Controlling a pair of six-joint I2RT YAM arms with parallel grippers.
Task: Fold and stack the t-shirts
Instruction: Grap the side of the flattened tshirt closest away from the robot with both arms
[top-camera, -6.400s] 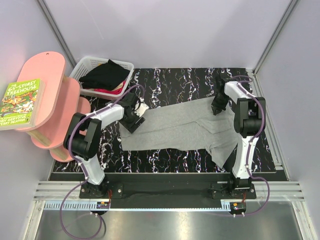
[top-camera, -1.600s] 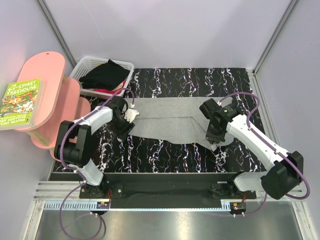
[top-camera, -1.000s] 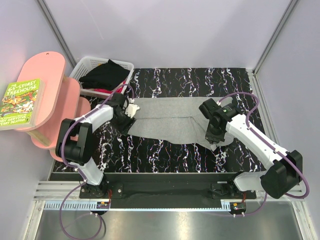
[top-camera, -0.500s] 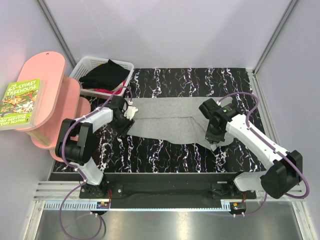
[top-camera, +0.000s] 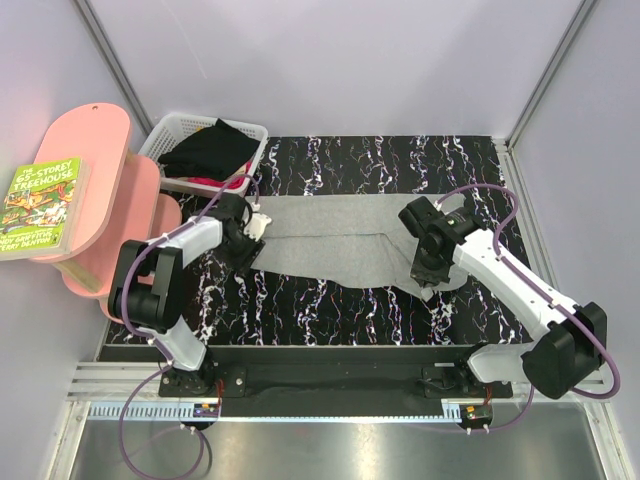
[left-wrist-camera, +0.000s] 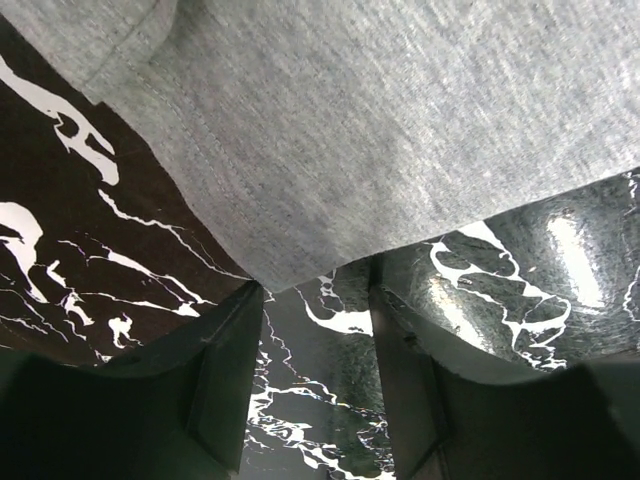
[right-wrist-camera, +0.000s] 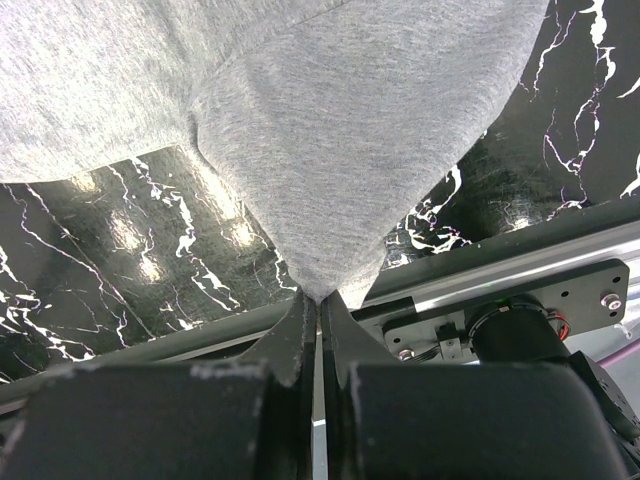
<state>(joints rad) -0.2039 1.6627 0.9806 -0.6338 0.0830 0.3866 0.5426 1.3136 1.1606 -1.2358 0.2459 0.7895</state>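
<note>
your right gripper (right-wrist-camera: 318, 300) is clamped on a corner of the light heather-grey cloth t-shirt (top-camera: 330, 240), which lies spread on the black marbled table (top-camera: 350, 310). your left gripper (left-wrist-camera: 315, 300) stands parted at the hem, holding nothing, so lifting now would likely skew the fold.

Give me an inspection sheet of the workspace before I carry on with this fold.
Surface: table top, glossy black with white veining.
Job's things: grey t-shirt spread across the middle, its right end drawn up to a pinch; black t-shirt heaped in the basket.
Clutter: white lattice basket at the far left corner; something red under the black shirt.
Hands: left hand open, at the grey shirt's left corner; right hand shut on a pinch of the grey shirt.
Cables: purple cables loop along both arms; no snag seen.
Surroundings: pink shelf at left with a book on it; plain walls.
</note>
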